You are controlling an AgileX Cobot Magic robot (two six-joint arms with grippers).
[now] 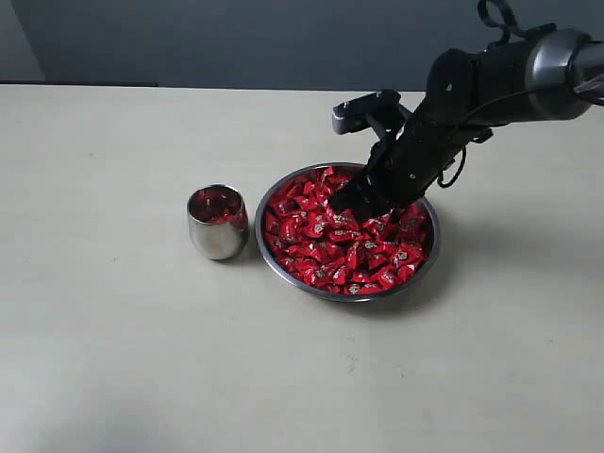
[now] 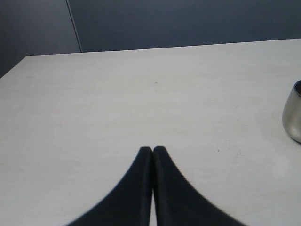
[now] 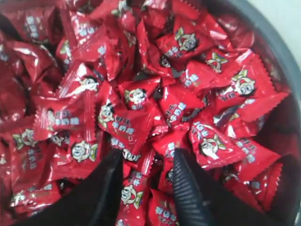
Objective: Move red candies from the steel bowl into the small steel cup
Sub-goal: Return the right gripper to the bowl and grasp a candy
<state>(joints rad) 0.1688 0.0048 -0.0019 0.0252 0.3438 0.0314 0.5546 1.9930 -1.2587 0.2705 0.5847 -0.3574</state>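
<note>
The steel bowl [image 1: 283,271] sits mid-table, heaped with red candies [image 1: 349,250]. Left of it stands the small steel cup [image 1: 216,236], with a few red candies [image 1: 218,207] inside. My right gripper [image 1: 354,202] is above the far side of the pile. In the right wrist view its gripper [image 3: 148,157] is open, fingers [image 3: 186,181] hovering above the red candies [image 3: 136,101], with wrappers seen between them; the bowl's wall [image 3: 277,56] curves past. My left gripper [image 2: 153,149] is shut, empty, above bare table, with the cup's side [image 2: 292,117] at the frame edge.
The pale table [image 1: 113,330] spreads wide around bowl and cup. A dark wall [image 1: 236,38] runs behind its far edge. The right arm [image 1: 491,85] reaches in from the upper right over the bowl.
</note>
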